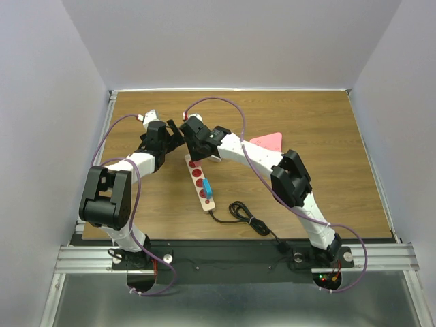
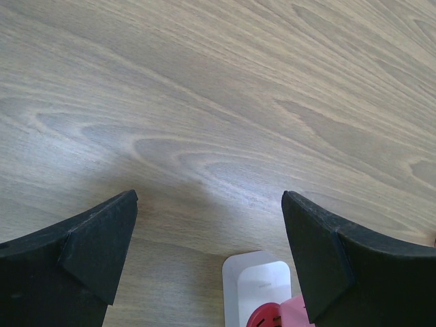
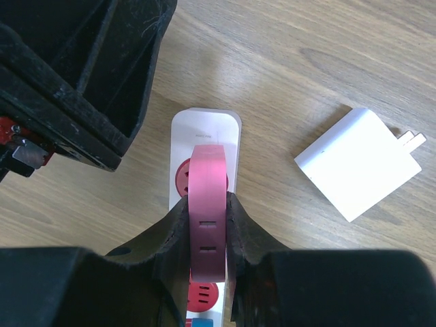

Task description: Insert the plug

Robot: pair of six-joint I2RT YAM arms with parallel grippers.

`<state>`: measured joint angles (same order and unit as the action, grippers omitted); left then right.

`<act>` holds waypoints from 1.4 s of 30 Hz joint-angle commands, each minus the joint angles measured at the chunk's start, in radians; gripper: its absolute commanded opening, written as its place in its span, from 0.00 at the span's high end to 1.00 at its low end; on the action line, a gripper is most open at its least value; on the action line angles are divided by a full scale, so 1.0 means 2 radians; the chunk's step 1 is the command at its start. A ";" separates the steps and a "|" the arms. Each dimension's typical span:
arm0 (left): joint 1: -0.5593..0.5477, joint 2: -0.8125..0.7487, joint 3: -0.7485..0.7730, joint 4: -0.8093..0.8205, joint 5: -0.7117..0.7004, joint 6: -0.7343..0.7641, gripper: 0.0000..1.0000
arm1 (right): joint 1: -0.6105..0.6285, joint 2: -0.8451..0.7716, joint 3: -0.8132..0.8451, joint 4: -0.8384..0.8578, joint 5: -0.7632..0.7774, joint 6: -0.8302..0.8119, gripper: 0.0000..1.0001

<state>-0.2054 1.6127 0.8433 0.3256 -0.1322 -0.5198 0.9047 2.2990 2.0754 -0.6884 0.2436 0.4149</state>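
The right gripper (image 3: 208, 204) is clamped on a pink plug (image 3: 208, 160), holding it over the red sockets at the far end of a white power strip (image 3: 204, 126). The strip lies near the middle of the worktop (image 3: 327, 54). A white charger (image 3: 357, 162) lies just beside the strip. The left gripper (image 2: 210, 201) hangs with its jaws wide apart at the strip's far end.

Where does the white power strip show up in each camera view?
Top external: power strip lies diagonally at the centre of the table.
Left wrist: only its rounded white end, at the bottom edge, inside the open left hand.
Right wrist: centre, partly behind the gripped pink plug.
Shared landmark: the wood-grain table.
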 commanded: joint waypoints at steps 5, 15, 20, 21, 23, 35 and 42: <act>0.001 -0.022 -0.007 0.018 -0.001 0.009 0.01 | 0.003 0.039 -0.010 -0.049 0.021 -0.007 1.00; 0.001 -0.022 -0.008 0.018 0.002 0.010 0.01 | 0.011 0.048 -0.015 -0.054 0.034 -0.013 1.00; 0.002 -0.024 -0.010 0.020 0.002 0.010 0.01 | 0.012 0.052 -0.026 -0.057 0.039 -0.013 1.00; 0.002 -0.025 -0.011 0.020 0.002 0.010 0.01 | 0.013 0.053 -0.028 -0.058 0.039 -0.013 1.00; 0.002 -0.025 -0.011 0.020 0.002 0.010 0.01 | 0.014 0.055 -0.031 -0.058 0.039 -0.013 0.99; 0.005 -0.023 -0.014 0.022 0.008 0.010 0.01 | 0.014 0.072 -0.037 -0.058 0.040 -0.009 1.00; 0.005 -0.023 -0.014 0.024 0.007 0.012 0.01 | 0.014 0.080 -0.046 -0.055 0.018 -0.008 1.00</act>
<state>-0.2008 1.6123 0.8257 0.3336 -0.1200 -0.5129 0.9310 2.3219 2.0598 -0.6621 0.3187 0.4114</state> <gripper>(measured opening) 0.986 0.263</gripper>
